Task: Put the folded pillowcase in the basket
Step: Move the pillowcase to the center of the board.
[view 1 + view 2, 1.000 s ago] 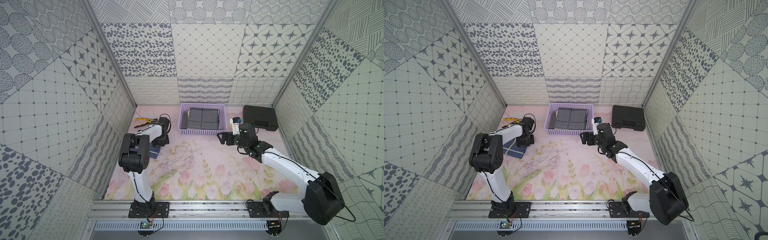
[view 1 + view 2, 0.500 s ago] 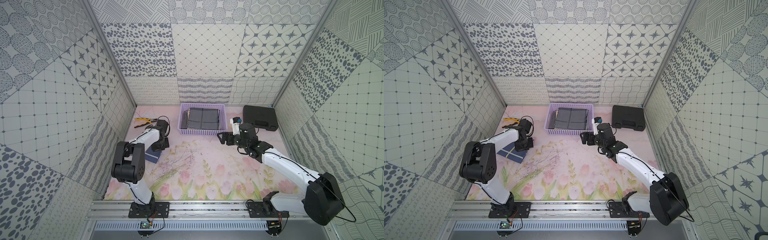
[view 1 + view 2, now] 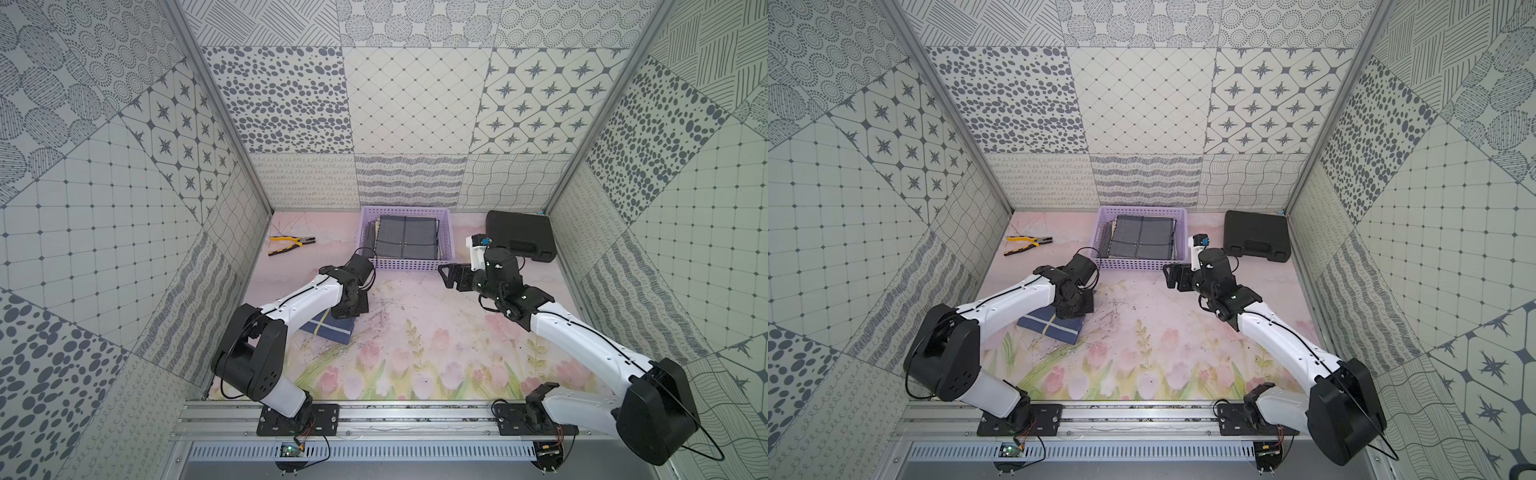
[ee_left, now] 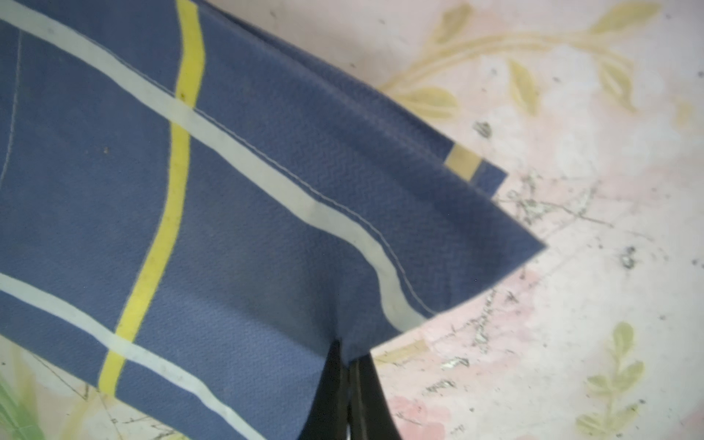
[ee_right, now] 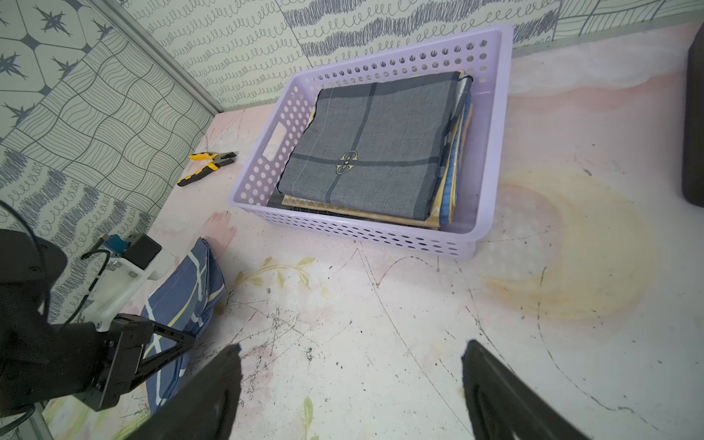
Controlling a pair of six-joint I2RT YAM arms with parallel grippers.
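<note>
Item: the folded pillowcase [image 4: 228, 190], blue with white and yellow stripes. It sits on the robot's left side of the surface [image 3: 415, 332], short of the basket [image 3: 409, 264] and apart from it.

Left gripper [image 4: 348, 354]: clamped on one edge of the pillowcase. The cloth puckers at the pinch, and that edge looks raised while the rest sags toward the surface.

Right gripper [image 5: 350, 348]: jaws wide apart over bare surface, holding nothing, facing the basket.

Basket contents: a stack of folded cloths [image 5: 373, 144] fills most of the floor area, so the pillowcase has to go on top of it.

Handling assessment: light, soft and limp, in several loose layers. It has no stiffness to carry its own shape. Held at a single edge it is likely to droop and may unfold or snag on the basket wall.

Grip recommendation: pinch deep across a folded edge so that every layer is caught. A second hold at the opposite edge would keep it flat.
</note>
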